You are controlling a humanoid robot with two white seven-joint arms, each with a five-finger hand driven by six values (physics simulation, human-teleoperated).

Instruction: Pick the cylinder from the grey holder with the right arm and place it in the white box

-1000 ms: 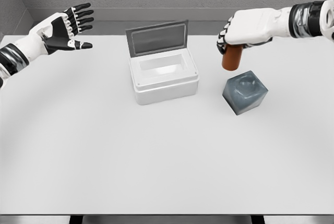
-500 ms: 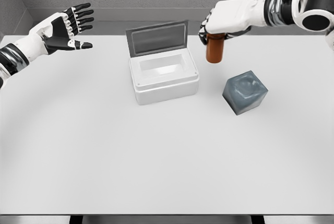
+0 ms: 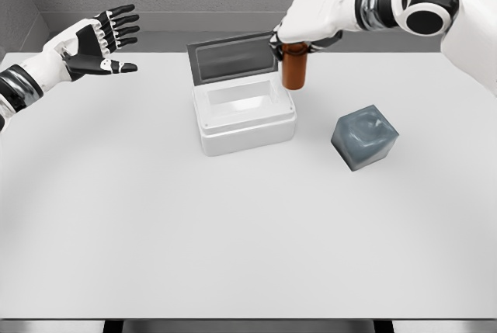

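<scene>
The right arm reaches in from the top right corner, stretched out flat toward the left. The right robot hand point(image 3: 304, 29) is curled tight around the top of the brown cylinder point(image 3: 294, 70). The cylinder hangs straight up and down, off the table point(image 3: 233, 232), just beside the right back corner of the white box point(image 3: 243, 114). It is not over the opening.

The box sits near the back edge of the table, close to the middle. Its lid point(image 3: 234, 57) stands up at the back, and the robot hand is right by the lid's right edge. The grey holder point(image 3: 364, 138) stands to the right of the box, apart from it.

The left robot hand point(image 3: 99, 41) hangs in the air over the back left corner, fingers spread wide and holding nothing.

The front half of the table is wide and bare.
</scene>
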